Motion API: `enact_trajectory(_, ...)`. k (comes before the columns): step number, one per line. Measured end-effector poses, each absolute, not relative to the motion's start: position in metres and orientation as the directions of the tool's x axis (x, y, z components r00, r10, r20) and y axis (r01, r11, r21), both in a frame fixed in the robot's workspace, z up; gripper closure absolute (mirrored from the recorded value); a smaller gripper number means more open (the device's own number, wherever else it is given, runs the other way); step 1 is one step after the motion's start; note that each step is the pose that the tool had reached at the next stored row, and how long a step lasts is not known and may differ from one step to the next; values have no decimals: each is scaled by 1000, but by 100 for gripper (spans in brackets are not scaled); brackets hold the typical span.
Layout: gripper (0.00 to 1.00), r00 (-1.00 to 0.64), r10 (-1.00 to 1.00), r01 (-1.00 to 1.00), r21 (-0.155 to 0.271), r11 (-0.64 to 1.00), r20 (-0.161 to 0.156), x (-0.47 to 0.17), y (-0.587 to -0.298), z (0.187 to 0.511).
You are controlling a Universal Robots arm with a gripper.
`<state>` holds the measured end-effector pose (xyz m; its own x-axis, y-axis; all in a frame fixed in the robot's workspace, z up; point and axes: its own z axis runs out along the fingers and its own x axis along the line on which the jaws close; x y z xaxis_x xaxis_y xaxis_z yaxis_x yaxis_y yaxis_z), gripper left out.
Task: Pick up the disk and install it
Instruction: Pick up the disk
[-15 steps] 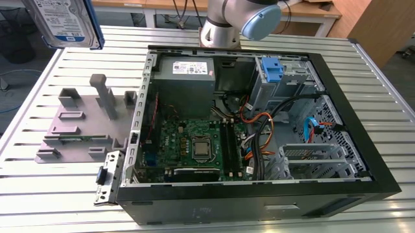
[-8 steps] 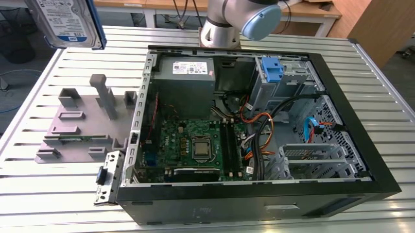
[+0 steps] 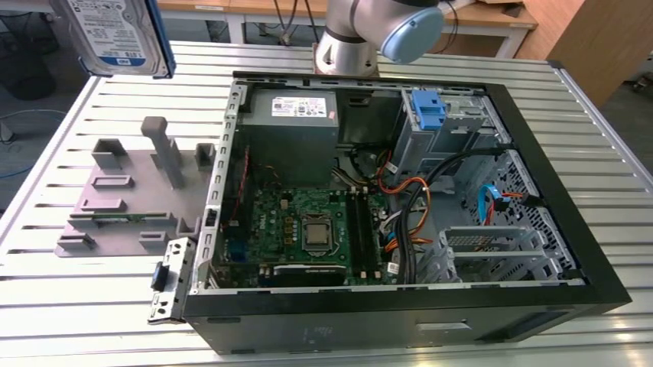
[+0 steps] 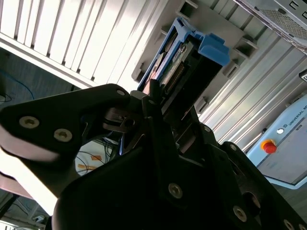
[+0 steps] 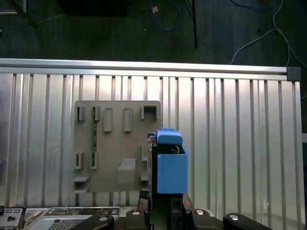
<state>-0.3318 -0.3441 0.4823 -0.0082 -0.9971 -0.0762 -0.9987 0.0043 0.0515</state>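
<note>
Gripping the disk in the gripper, jaws closed tight against its sides and holding it clear of everything. Hanging well above the holder, label facing the exterior view. Showing edge-on in both wrist views, blue carrier pointing away from the gripper and overlapping the holder's rim next to the bare slats of the table. Lying open just beside the holder, on the exterior view's right, the case, with a bare blue bracket standing in a bay on the side away from the holder.
</note>
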Motion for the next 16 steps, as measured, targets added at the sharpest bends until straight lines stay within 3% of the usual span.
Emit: enact_trajectory(16, 65, -8, -997, -999, 52, 4, -76, -300, -344, 482)
